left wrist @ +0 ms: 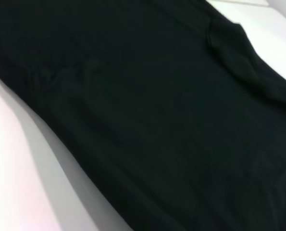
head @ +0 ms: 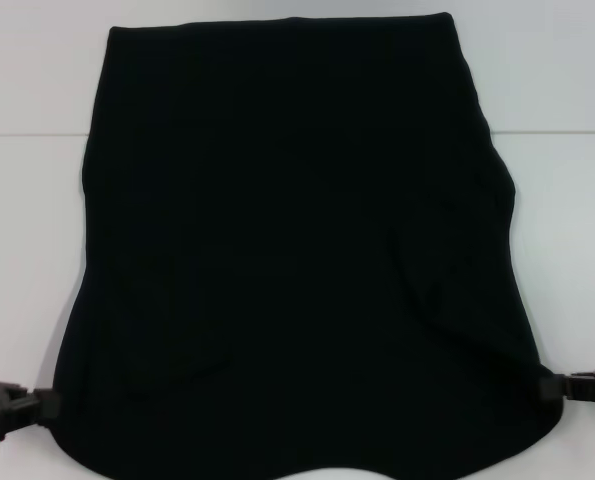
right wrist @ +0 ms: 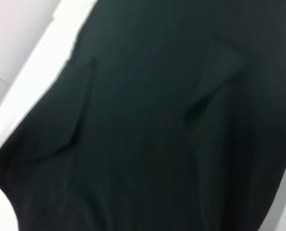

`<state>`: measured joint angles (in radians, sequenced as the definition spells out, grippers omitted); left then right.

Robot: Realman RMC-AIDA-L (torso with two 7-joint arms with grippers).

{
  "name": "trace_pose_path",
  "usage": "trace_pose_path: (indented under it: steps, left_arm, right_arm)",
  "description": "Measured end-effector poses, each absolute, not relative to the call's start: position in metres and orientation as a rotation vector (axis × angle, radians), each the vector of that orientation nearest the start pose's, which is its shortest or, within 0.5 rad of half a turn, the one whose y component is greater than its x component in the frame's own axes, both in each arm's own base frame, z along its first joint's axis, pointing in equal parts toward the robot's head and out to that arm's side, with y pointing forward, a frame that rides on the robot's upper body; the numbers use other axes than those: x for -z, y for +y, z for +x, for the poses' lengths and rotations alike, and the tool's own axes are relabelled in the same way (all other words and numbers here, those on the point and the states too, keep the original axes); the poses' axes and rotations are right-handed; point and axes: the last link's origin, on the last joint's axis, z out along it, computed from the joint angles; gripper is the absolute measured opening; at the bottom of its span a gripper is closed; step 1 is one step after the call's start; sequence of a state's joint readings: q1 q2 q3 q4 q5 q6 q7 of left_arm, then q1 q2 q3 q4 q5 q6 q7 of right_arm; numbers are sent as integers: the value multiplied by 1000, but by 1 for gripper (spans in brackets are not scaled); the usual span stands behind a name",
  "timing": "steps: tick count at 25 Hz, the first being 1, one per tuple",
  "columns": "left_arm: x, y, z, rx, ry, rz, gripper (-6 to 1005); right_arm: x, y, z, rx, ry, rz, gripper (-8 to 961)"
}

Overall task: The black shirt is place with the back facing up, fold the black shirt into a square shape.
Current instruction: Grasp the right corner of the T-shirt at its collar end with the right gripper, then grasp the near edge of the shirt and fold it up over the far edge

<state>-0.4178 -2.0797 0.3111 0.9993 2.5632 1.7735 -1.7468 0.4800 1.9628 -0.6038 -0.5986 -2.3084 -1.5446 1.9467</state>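
nearest the camera, the lower edge of the black shirt [head: 297, 270] runs off the bottom of the head view. left pincer [head: 45, 404] sits at the shirt's near left corner, right pincer [head: 549, 388] at its near right corner; each touches the cloth edge, fingers nearly shut and gripping it. farther out, the shirt lies spread on the white surface [head: 27, 80], plain side up, sleeves folded inward, narrowing toward a straight far edge. both wrist views show mostly black cloth with folds.
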Motion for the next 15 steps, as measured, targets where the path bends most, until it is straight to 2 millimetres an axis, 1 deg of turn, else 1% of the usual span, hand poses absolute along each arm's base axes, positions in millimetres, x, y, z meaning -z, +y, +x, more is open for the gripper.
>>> trace_pose_path:
  steps: [4, 11, 15]
  left_arm:
    - [-76, 254, -350, 254, -1316, -2508, 51]
    - [-74, 238, -353, 223, -1376, -2538, 51]
    - [-73, 228, -354, 222, -1406, -2559, 52]
  right_arm:
    - [-39, 286, 346, -422, 1550, -2488, 15]
    - [-49, 259, 358, -494, 1542, -2493, 24]
    - [-52, 243, 365, -525, 1567, -2480, 30]
